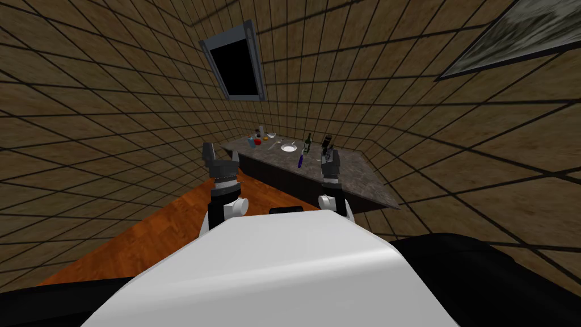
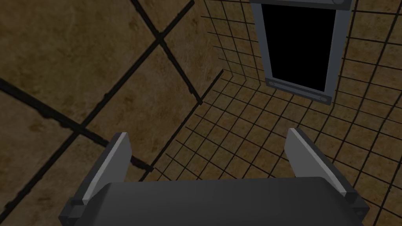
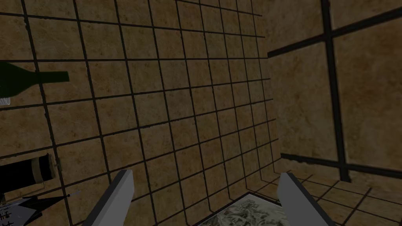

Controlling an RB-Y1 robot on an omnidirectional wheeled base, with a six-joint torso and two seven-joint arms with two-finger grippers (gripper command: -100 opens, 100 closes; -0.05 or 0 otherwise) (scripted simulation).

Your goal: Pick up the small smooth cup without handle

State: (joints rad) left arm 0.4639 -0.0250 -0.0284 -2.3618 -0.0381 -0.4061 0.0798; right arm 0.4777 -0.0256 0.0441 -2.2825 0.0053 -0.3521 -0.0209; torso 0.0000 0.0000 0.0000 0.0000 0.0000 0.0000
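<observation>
Between the left gripper's [image 2: 208, 133] thin light grey fingers [image 2: 114, 164] lies a wide gap with nothing in it. The right gripper's [image 3: 207, 173] fingers are spread just as far, also on nothing. Both forearms rise upright ahead of me. The left one stands off the near left corner of the grey speckled stone counter [image 1: 363, 176], and the right one is over its near part, just in front of a black bottle with a tan band [image 3: 23, 172] and a dark green glass bottle [image 3: 19, 80].

At the counter's far end, well apart from both grippers, sits what looks like the small pale blue cup [image 1: 251, 142], just beside a round red thing [image 1: 258, 141]. A white plate [image 1: 289, 148] lies nearer. Brown tiled walls hold a grey-framed window [image 1: 235, 62] onto a black area, and the floor is orange wooden boards [image 1: 142, 238].
</observation>
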